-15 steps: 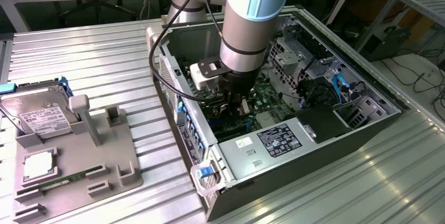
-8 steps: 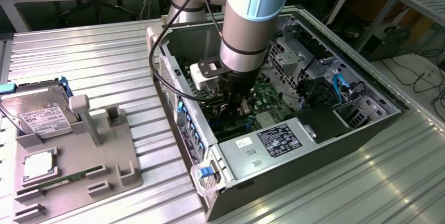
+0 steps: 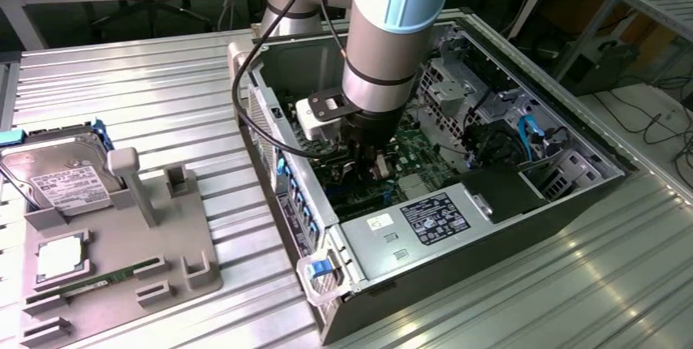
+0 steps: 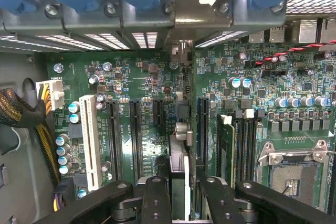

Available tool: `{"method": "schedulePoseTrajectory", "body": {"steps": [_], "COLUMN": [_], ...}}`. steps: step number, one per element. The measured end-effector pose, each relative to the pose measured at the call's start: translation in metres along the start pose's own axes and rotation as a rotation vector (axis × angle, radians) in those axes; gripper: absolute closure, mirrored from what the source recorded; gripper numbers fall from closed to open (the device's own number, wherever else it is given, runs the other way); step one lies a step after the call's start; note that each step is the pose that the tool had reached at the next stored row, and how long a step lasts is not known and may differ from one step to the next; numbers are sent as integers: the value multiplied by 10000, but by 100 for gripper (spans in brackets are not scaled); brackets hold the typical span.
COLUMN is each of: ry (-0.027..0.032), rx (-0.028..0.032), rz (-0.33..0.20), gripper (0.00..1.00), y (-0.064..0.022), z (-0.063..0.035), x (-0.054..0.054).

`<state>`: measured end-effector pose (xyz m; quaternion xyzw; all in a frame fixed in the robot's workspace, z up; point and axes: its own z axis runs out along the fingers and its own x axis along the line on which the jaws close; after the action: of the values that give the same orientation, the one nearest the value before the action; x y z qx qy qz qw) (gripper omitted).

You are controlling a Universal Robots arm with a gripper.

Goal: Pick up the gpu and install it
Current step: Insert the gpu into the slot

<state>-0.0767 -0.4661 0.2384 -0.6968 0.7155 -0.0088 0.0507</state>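
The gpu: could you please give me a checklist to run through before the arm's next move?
1. gpu gripped by the gripper: ok.
2. Gripper inside the open computer case, over the motherboard: ok.
3. Card lined up with a slot: cannot tell, it is seen edge-on.
4. Card seated: cannot tell.
5. Braided cable bundle lying off to one side of the card: ok.

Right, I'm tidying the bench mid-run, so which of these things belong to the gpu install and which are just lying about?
In the job: the gpu, edge-on in the gripper; motherboard; open computer case.
Lying about: hard drive; memory stick; grey holder carrying them.
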Motion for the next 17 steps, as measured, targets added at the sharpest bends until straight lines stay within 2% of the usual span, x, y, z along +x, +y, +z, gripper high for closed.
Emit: {"method": "schedulePoseTrajectory", "body": {"steps": [14,17], "ry": [20,29], "rx": [1,-13], "rz": [-2,-1], "gripper": [73,73], "y": [0,5], "z": [0,48], "x": [0,4]}}
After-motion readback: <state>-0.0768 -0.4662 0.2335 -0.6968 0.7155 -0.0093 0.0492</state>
